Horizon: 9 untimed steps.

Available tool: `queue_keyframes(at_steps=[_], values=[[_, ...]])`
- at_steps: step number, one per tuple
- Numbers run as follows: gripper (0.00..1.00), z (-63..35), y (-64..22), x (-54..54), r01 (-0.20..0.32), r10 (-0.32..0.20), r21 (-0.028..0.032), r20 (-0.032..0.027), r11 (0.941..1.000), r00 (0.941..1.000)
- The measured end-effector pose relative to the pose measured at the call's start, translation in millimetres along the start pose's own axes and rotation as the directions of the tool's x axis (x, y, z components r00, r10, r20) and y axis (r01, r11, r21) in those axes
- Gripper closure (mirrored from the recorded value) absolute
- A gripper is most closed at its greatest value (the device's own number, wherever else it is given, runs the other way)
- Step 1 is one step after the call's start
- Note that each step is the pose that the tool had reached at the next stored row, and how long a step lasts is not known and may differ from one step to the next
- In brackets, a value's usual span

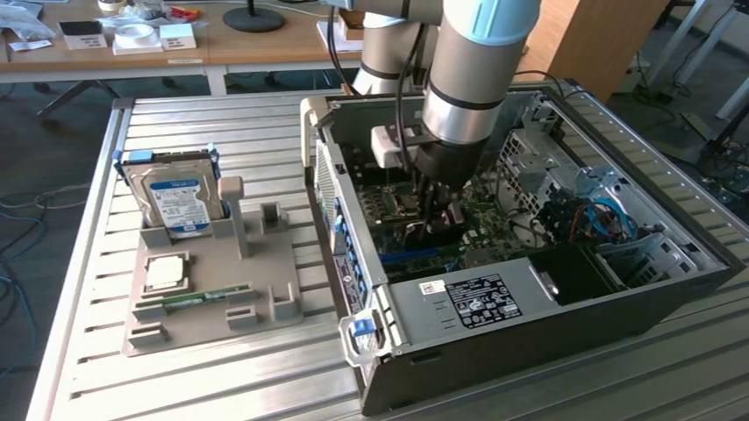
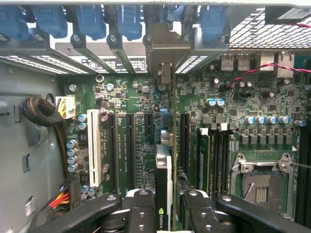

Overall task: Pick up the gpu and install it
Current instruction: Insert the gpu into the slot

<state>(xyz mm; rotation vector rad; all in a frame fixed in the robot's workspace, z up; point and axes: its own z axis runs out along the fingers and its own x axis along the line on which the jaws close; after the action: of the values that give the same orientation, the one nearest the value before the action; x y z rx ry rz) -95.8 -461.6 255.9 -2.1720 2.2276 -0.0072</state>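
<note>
The arm (image 1: 468, 79) is reaching down through the case's (image 1: 690, 263) open side, the one free way in. Inside, the gripper (image 2: 167, 213) is clamping the gpu (image 2: 164, 179) edge-on between crowded slots (image 2: 130, 145), with RAM (image 2: 204, 155) standing just beside and a cable bundle (image 2: 41, 111) lying well apart (near the case wall).

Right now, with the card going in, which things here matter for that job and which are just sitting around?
In the job:
gpu
gripper, shut on the gpu
computer case
motherboard

Lying about:
hard drive
RAM stick
grey holder tray
</note>
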Motion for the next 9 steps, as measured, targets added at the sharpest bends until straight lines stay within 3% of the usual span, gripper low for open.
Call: queue_keyframes(at_steps=[9], values=[[0.73,0.8,2.1,0.0,-0.005,0.005,0.0003,0.0001,1.0,1.0]])
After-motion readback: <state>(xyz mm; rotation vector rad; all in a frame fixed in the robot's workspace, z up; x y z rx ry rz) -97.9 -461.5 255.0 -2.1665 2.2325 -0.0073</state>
